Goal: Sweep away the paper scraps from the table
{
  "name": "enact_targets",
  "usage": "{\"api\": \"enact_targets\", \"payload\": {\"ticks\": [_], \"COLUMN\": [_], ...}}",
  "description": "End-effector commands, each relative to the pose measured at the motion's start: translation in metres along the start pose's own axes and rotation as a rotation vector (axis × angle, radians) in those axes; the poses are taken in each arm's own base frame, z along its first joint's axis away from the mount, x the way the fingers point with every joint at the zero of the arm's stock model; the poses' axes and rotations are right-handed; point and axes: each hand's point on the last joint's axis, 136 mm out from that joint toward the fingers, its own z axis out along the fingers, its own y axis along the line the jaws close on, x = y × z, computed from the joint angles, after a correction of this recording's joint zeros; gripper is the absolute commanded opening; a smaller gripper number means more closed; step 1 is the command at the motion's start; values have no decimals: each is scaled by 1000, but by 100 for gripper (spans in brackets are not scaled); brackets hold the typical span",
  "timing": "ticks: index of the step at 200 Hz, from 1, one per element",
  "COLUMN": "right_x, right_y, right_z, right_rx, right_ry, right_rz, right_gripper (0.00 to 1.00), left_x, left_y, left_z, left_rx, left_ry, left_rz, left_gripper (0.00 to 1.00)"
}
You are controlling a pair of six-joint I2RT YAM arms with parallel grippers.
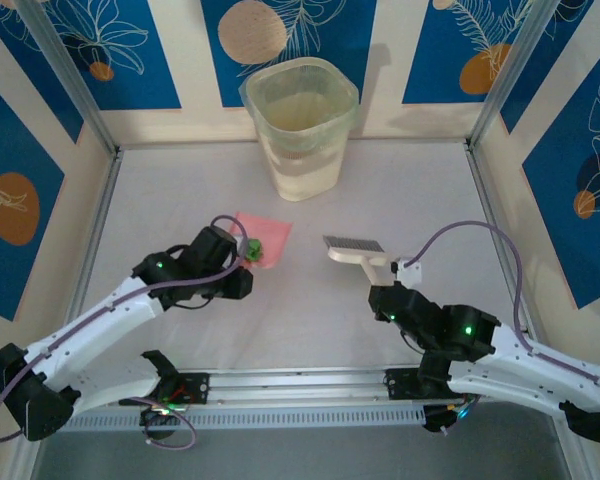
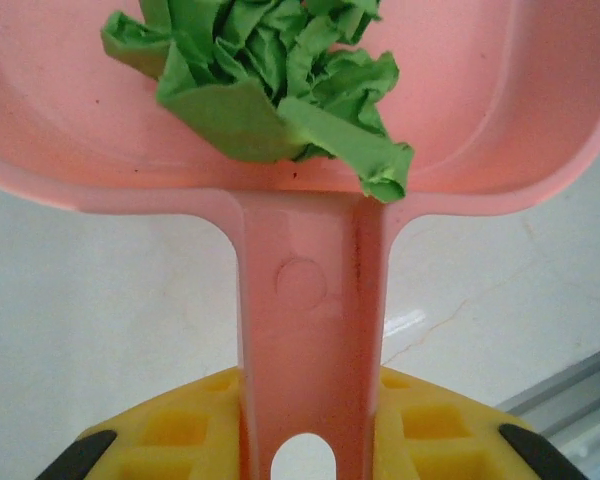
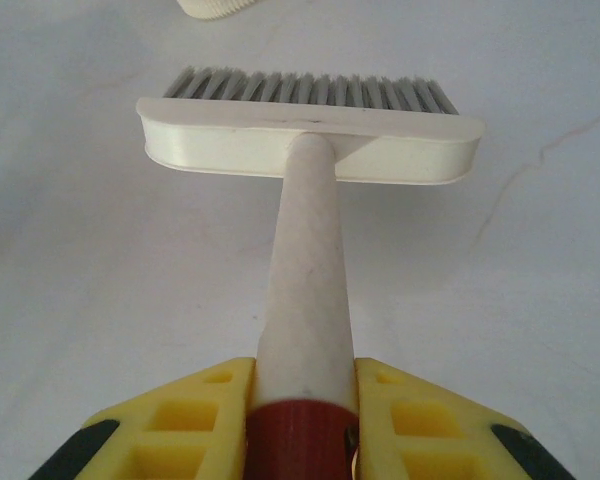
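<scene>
From above, one green paper scrap [image 1: 252, 250] shows, a small crumpled wad lying on the near edge of a flat pink dustpan [image 1: 265, 235] left of the middle of the pale table [image 1: 310, 330]. The left arm reaches in from the near left corner, elbow low, and its left gripper [image 1: 242, 262] meets the dustpan at the near side. The right arm comes in from the near right corner, bent back on itself, and the right gripper [image 1: 391, 285] has the handle of a cream brush [image 1: 355, 248], whose bristled head lies well apart from the dustpan, to its right. A translucent tub [image 1: 300, 125] stands at the far middle of the table.

In the left wrist view, the paper scrap [image 2: 270, 80] is a bright green, tightly creased wad resting inside the dustpan [image 2: 80, 150] against its back wall, one fold hanging over the rim. The left gripper [image 2: 305, 445] has its yellow fingers [image 2: 170, 430] clamped on either side of the dustpan's handle.

In the right wrist view, the right gripper [image 3: 300, 430] is closed on the handle of the brush [image 3: 310, 150], just where a red band rings it. The brush head sits crosswise ahead, grey bristles pointing away, over the bare table [image 3: 100, 300].
</scene>
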Motion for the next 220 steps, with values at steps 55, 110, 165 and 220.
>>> {"api": "enact_targets", "payload": {"ticks": [55, 110, 165, 220], "right_x": [8, 32, 46, 56], "right_y": [2, 20, 34, 45], "right_z": [14, 35, 48, 55], "right_rx": [-4, -41, -92, -124], "right_ry": [-3, 90, 123, 171], "right_rz": [8, -42, -55, -74], "right_gripper": [0, 0, 0, 0], "left_x": [-84, -151, -222, -291], "left_y": [-44, -88, -121, -140], "left_z": [-69, -82, -76, -70], "left_rx": [-19, 100, 284, 563], "left_ry": [-62, -86, -102, -183], "left_rz": [123, 94, -4, -163], "left_gripper": [0, 0, 0, 0]}}
